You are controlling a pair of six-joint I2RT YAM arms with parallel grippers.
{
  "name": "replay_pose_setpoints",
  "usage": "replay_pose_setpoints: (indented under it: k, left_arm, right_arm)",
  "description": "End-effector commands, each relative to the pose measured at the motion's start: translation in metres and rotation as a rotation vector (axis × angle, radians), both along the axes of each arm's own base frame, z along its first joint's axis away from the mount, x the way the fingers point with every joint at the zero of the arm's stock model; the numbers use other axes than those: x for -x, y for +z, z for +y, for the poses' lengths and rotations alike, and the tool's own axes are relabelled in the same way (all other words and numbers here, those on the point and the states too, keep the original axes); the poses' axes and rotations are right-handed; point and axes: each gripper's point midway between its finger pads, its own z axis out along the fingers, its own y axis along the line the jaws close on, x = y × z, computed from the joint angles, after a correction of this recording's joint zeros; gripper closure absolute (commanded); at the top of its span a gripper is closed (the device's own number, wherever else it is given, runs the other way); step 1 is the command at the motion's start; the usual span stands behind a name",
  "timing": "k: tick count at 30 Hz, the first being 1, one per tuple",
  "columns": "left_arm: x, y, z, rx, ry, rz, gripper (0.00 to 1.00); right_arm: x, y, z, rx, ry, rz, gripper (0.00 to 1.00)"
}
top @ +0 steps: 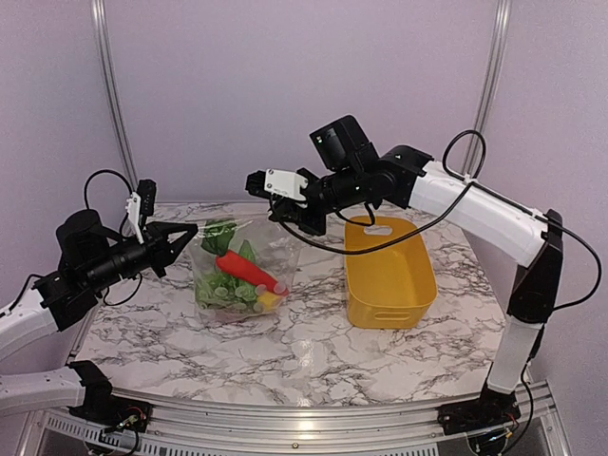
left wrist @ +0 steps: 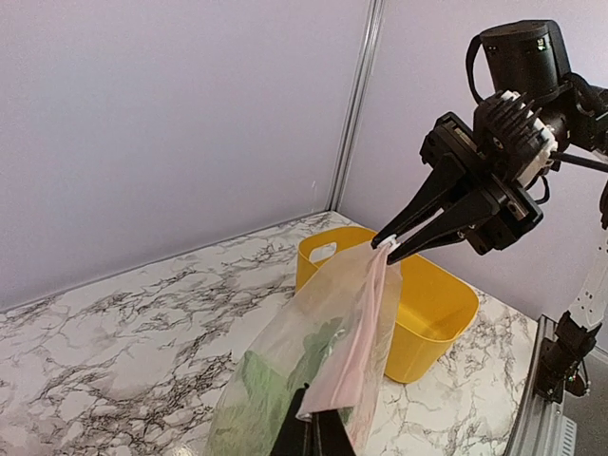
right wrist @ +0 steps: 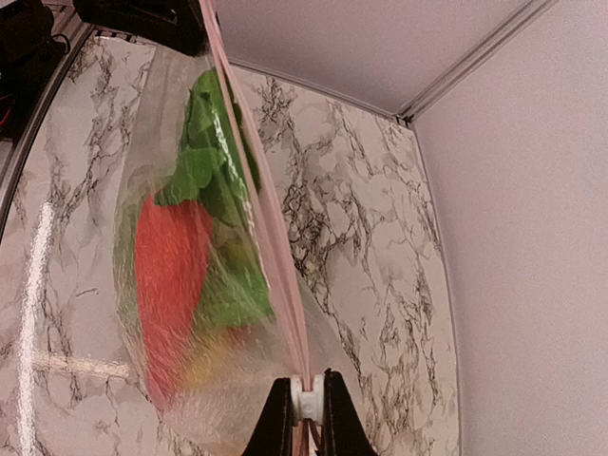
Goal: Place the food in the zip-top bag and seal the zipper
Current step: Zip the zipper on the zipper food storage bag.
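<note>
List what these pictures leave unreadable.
Pink zipper strip of the transparent crinkly plastic bag: sealed or not, unclear; wrist views look along it, too small from above.
Red and green toy food inside: blurred through plastic in right wrist view.
Left claw: mostly cut off at left wrist view's bottom edge.

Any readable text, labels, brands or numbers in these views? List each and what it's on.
None can be read in any view.
zip-top bag: no print visible.
yellow basket: no print visible.
white housing on the right wrist: looks blank; any marking there is too small to tell.
</note>
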Motion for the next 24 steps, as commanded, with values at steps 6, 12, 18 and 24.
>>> replay_pose_setpoints:
  k: [6, 12, 18, 24]
  left_arm:
    - [-0.016, 0.008, 0.028, 0.019, 0.152, -0.043, 1.0]
    - [-0.021, 0.004, 0.028, 0.022, 0.158, -0.03, 1.0]
    - [-0.033, -0.002, 0.027, 0.037, 0.168, -0.012, 1.0]
    - [-0.081, 0.01, 0.026, 0.037, 0.223, -0.012, 1.0]
  right_arm:
    - [-0.07, -0.027, -0.099, 0.181, -0.246, 0.045, 1.0]
    - [-0.076, -0.036, -0.111, 0.208, -0.262, 0.063, 1.0]
    - [-0.082, -0.039, -0.112, 0.221, -0.267, 0.053, 1.0]
    - [-0.127, -0.017, -0.116, 0.145, -0.343, 0.008, 1.0]
